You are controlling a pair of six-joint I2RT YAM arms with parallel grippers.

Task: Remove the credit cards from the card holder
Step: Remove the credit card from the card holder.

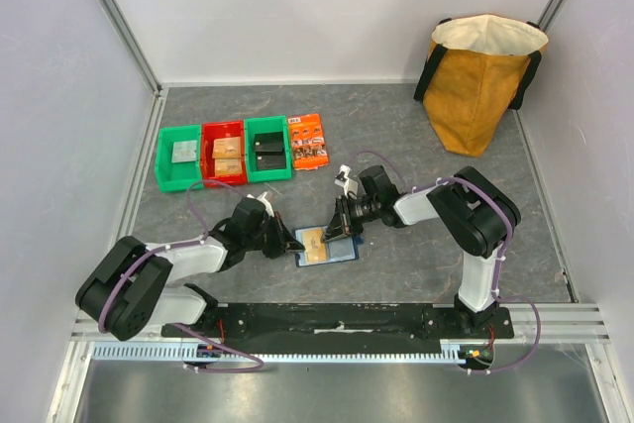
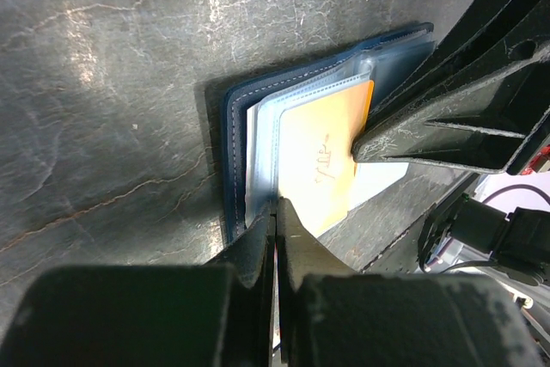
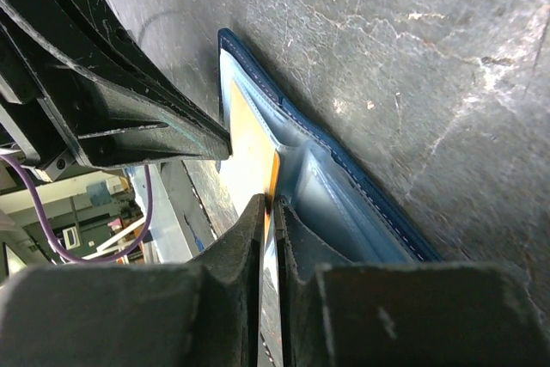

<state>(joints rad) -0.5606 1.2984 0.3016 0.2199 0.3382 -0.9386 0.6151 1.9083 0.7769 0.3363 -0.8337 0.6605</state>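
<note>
One tan-gold plastic card is straddled by narrow right gripper, grip unclear | open navy folding wallet, near centre, is met by closed left gripper | card best drawn flat, wallet pinned.

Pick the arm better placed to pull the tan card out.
Right, probably. The right gripper has its nearly closed fingers at an edge of the tan card. The left gripper is shut at the edge of the card holder, better suited to holding it down.
</note>
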